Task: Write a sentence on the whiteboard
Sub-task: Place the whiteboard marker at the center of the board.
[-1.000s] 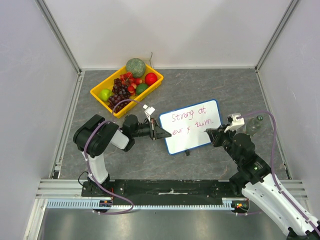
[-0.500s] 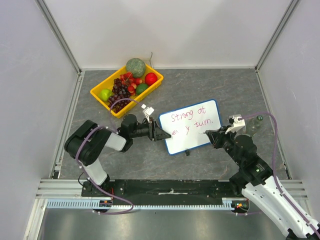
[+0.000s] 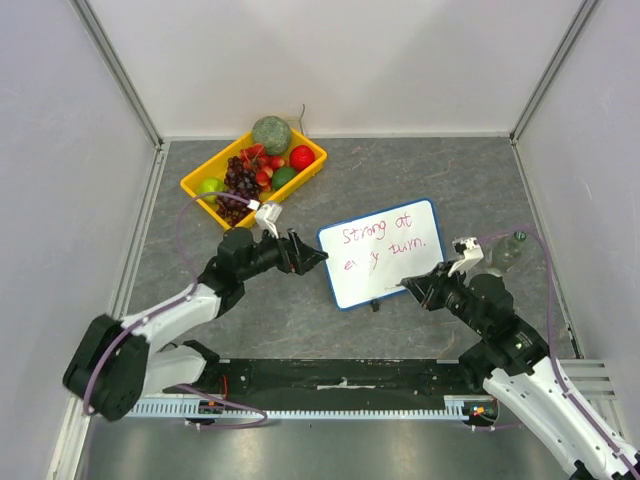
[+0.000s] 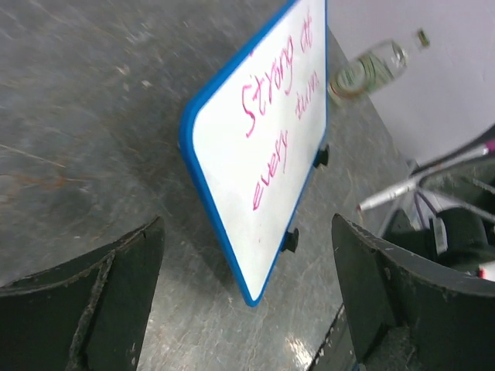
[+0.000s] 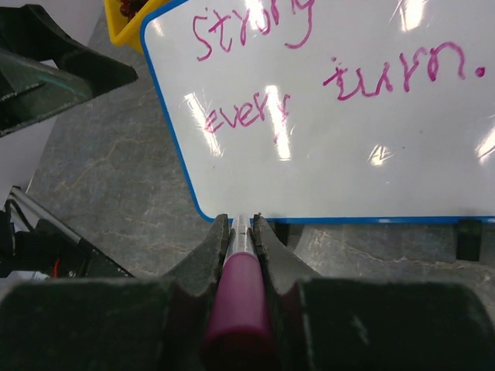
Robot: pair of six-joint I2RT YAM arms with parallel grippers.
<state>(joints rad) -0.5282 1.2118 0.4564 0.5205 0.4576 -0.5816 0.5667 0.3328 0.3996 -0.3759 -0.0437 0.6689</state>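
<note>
The whiteboard [image 3: 385, 270], white with a blue rim, lies mid-table with small black feet along its near edge. The sentence [image 3: 390, 238] in pink reads "Strong at every turn." in two lines. My left gripper [image 3: 308, 256] stands open just left of the board, touching nothing. In the left wrist view the whiteboard [image 4: 267, 154] and its sentence [image 4: 280, 100] run away from the wide-apart left gripper [image 4: 247, 232]. My right gripper [image 5: 241, 224] is shut on a marker [image 5: 238, 297], its tip at the near rim of the whiteboard [image 5: 363, 147], below the sentence [image 5: 255, 114].
A yellow tray [image 3: 190, 186] with grapes, apples and a melon sits at the back left. A clear plastic bottle [image 3: 505, 250] lies right of the board, behind my right gripper [image 3: 412, 288]. White walls close in the table on three sides.
My left gripper opened, let go of the board's left edge and drew back left as its arm rose. The right gripper pulled the marker back off the writing to the board's near edge.
</note>
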